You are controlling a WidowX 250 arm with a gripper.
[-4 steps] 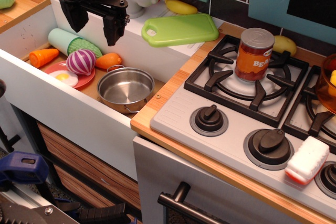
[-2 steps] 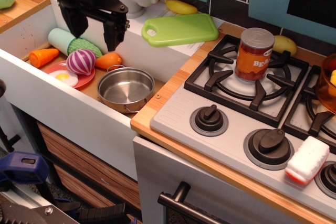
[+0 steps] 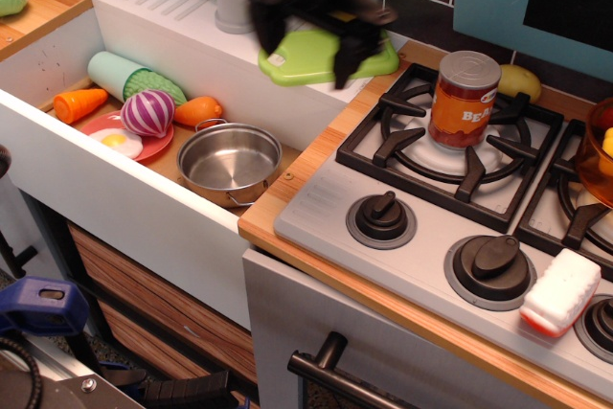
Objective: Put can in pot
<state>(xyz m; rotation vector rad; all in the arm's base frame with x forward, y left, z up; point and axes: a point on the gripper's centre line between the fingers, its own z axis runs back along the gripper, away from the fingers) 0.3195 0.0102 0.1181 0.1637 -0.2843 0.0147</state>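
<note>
The can point(image 3: 464, 99) stands upright on the left rear burner of the stove, silver ridged top, orange-red label with white lettering. The pot point(image 3: 230, 162), small and shiny steel, sits empty in the sink at its right end. My gripper point(image 3: 306, 56) is black and motion-blurred, hanging open and empty above the green cutting board, to the left of the can and well above and right of the pot.
In the sink lie a purple onion point(image 3: 147, 112), a red plate with a fried egg point(image 3: 124, 139), two carrots point(image 3: 80, 102) and a cucumber point(image 3: 134, 78). A green cutting board point(image 3: 299, 56) lies behind. An orange vessel point(image 3: 600, 150) and a red-white block point(image 3: 561, 292) are on the right.
My gripper has swept fast to the right, from above the sink's vegetables to above the cutting board, closer to the can. Can and pot have not moved.
</note>
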